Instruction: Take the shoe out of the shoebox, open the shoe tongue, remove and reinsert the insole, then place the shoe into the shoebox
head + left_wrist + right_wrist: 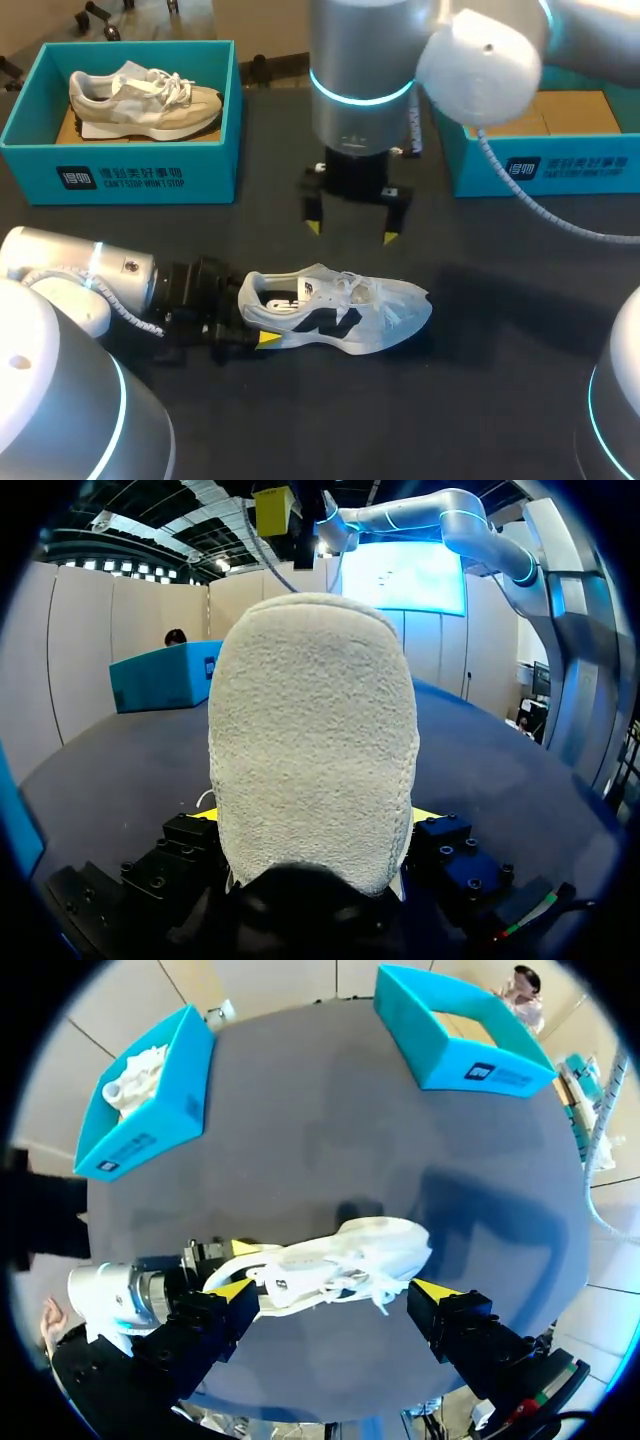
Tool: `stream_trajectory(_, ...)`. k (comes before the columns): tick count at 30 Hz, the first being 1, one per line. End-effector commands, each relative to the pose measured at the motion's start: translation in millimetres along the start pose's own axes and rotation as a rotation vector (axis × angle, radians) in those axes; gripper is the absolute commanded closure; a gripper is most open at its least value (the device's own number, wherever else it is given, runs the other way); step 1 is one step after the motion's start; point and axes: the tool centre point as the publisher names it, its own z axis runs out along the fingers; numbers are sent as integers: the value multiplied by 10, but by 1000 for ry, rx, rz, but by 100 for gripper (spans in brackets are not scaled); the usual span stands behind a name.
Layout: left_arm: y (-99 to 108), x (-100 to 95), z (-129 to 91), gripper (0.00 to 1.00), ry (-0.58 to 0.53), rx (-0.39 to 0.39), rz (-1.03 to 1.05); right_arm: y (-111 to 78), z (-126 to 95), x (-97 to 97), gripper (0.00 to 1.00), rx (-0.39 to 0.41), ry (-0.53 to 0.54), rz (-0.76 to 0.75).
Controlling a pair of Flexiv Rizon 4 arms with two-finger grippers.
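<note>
A white shoe with black side marks (340, 310) stands upright on the dark table, toe to the right. My left gripper (255, 318) comes in low from the left, its fingers pressed on both sides of the heel. The left wrist view is filled by the fuzzy heel (310, 740), with a yellow tip on each side of it. Above and just behind the shoe's middle hangs my right gripper (350, 233), open and empty. Its wrist view looks straight down on the shoe (340, 1260) between its spread fingers (232, 1290), with the left gripper (238, 1260) at the heel.
A teal shoebox (120, 170) holding a beige shoe (140, 98) stands at the back left. A second teal shoebox (540, 170) stands at the back right, partly hidden by my right arm. Bare dark tabletop (480, 400) lies in front of the shoe.
</note>
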Motion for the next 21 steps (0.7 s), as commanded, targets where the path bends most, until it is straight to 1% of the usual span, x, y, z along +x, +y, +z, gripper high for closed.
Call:
stream_trajectory(1, 28, -2, 16, 100, 3, -5, -1, -127, 193, 450, 0, -16, -75, 58)
stream_trajectory(6, 28, -2, 16, 100, 3, -5, -1, -197, 298, 588, 0, -7, -103, 59)
stream_trajectory(11, 28, -2, 16, 100, 3, -5, -1, -257, 390, 640, 0, -38, -123, 38)
stream_trajectory(15, 28, -2, 16, 100, 3, -5, -1, -312, 424, 660, 0, -55, -163, 27)
stream_trajectory(21, 28, -2, 16, 100, 3, -5, -1, -390, 554, 693, 0, -70, -171, 14)
